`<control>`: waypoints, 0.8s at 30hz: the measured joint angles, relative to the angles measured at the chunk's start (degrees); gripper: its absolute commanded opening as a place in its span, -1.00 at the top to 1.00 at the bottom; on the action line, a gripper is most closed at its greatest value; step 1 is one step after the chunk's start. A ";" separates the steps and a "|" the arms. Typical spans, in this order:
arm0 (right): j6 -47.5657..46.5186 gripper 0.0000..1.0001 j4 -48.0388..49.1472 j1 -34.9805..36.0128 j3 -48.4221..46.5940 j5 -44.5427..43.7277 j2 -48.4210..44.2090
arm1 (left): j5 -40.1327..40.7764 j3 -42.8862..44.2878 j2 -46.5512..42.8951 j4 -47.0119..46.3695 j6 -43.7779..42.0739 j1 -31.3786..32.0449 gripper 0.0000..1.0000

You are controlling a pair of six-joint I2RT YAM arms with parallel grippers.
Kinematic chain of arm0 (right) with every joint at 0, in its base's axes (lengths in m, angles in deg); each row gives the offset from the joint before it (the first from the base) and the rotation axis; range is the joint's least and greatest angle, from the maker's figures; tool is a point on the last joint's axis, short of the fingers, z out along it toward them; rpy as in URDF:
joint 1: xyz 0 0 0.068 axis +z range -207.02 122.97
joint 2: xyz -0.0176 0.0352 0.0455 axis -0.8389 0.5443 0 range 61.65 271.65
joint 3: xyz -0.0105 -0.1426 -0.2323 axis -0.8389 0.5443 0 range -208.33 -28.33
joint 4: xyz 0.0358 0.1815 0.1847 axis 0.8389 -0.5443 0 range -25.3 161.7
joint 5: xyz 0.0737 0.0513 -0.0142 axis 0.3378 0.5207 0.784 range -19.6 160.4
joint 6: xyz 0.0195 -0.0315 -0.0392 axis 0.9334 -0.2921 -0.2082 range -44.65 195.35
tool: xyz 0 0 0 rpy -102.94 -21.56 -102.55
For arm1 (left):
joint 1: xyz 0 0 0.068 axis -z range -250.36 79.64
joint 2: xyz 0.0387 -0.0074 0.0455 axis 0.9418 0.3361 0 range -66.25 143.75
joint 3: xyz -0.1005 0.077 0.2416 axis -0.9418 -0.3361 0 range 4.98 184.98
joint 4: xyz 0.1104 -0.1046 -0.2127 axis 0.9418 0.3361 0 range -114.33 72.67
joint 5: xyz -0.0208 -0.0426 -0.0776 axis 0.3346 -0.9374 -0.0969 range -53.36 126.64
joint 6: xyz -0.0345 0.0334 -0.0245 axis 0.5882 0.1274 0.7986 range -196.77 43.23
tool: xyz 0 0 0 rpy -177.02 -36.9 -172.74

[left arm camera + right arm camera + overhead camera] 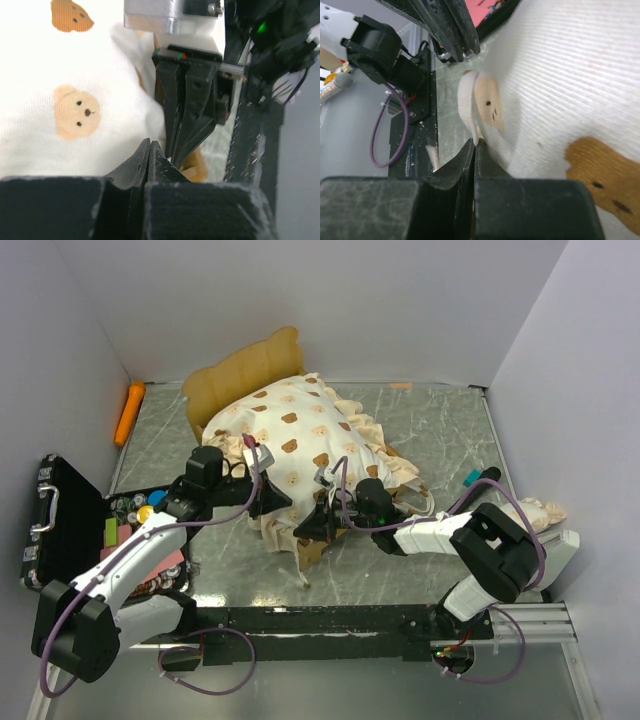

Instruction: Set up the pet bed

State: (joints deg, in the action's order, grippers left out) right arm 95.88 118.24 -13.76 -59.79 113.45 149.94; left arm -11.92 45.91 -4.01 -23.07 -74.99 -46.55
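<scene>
Closest to us in the top view are the two arms, the left arm (130, 560) and the right arm (470, 540). Both reach in to the near side of the pet bed (245, 370). The bed sits in the middle of the table, with its wavy headboard at the far end. The bear mattress (300, 435) lies crooked on top and spills over the near edge. I think that is why both claws meet there, to tug it straight. An open black case (65, 510) sits off to the left.

From the left wrist, the left claw (150, 150) is pressed together right at the cloth. I cannot tell if any cloth is caught in it. The right claw (176, 150) is just beside it, also together, above a bit of wood.

From the right wrist, the right claw (474, 150) looks pinched on the mattress frill.
</scene>
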 measured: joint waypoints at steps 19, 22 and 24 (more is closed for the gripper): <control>-8.04 1.00 -15.96 0.35 -4.50 -3.30 -2.82 | 5.03 -1.16 -4.83 44.28 -53.31 23.37 -0.35; -9.62 1.00 -18.99 0.37 -5.68 -3.93 -3.41 | 10.64 -5.11 -5.35 41.00 -50.23 32.94 -0.50; -10.29 1.00 -20.28 0.35 -5.97 -4.42 -3.80 | 14.86 -6.69 -4.42 37.20 -47.65 36.89 -0.50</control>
State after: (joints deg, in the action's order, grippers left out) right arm 85.59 97.96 -13.41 -65.76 109.03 146.14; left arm 2.95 39.22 -8.43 14.13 -122.64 -9.65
